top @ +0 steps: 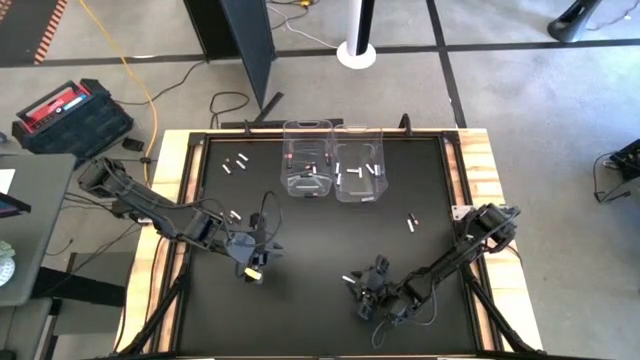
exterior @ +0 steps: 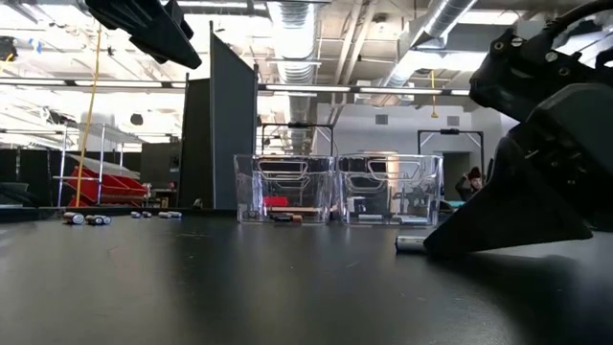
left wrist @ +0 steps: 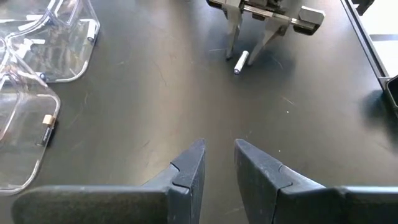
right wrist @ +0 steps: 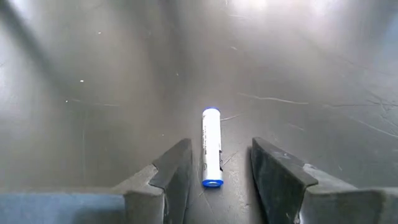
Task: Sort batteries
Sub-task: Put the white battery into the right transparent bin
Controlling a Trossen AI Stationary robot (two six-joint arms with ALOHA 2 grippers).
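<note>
A white battery with blue ends [right wrist: 211, 149] lies flat on the black table, and my right gripper [right wrist: 221, 143] is lowered over it, open. One finger stands on each side of the battery, with a gap showing on both sides. The same battery shows in the left wrist view [left wrist: 240, 62], at table height [exterior: 412, 244] and from above [top: 350, 278] by the right gripper [top: 360, 287]. My left gripper [left wrist: 219, 146] hovers open and empty over bare table, left of centre [top: 250, 268]. Other batteries lie loose [top: 235, 163] [top: 411, 222].
Two clear plastic bins [top: 287, 165] [top: 381, 170] stand side by side at the far middle of the table, each with batteries inside. Two more cells lie by the left arm [top: 235, 213]. Wooden rails frame the table. Bare table lies between the two grippers.
</note>
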